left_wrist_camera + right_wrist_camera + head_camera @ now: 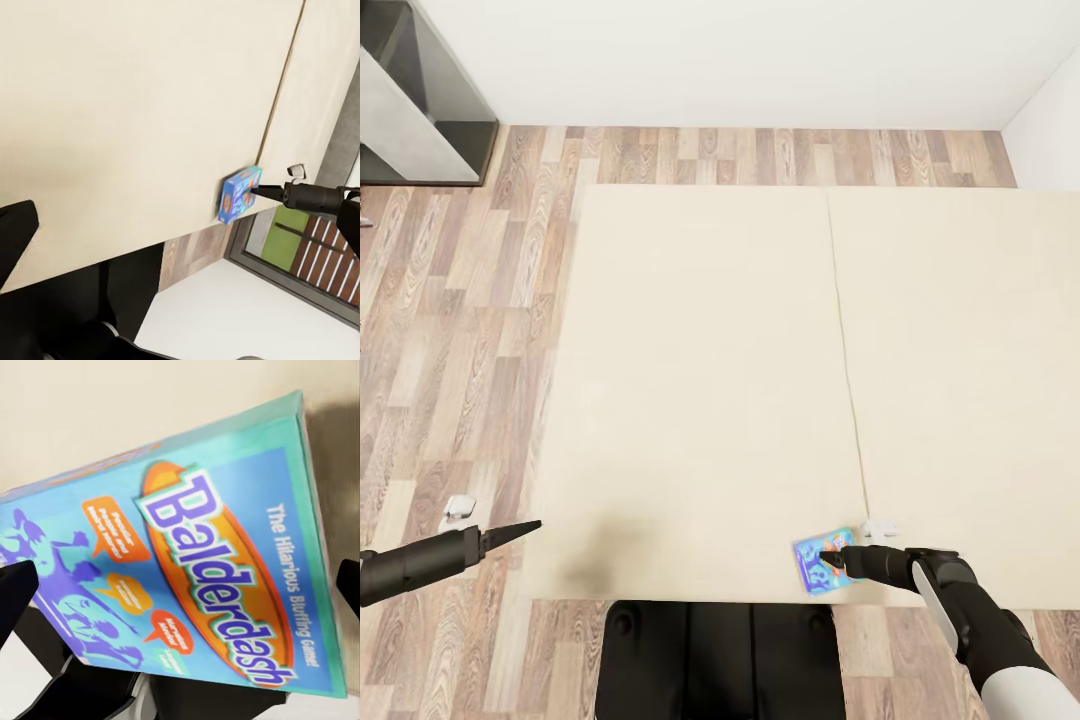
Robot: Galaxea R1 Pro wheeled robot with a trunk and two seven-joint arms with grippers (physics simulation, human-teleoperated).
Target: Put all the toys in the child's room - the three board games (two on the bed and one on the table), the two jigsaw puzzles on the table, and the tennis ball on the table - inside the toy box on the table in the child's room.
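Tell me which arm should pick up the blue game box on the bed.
Right: its tool is already at the blue game box, while the left tool hangs at the bed's left edge.

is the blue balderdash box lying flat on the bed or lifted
Cannot tell for sure. The Balderdash box sits near the bed edge at the right gripper, looking tilted in the left wrist view.

Small white part (458, 508) on the left arm too small to identify; bed (760, 350) cropped at right edge.
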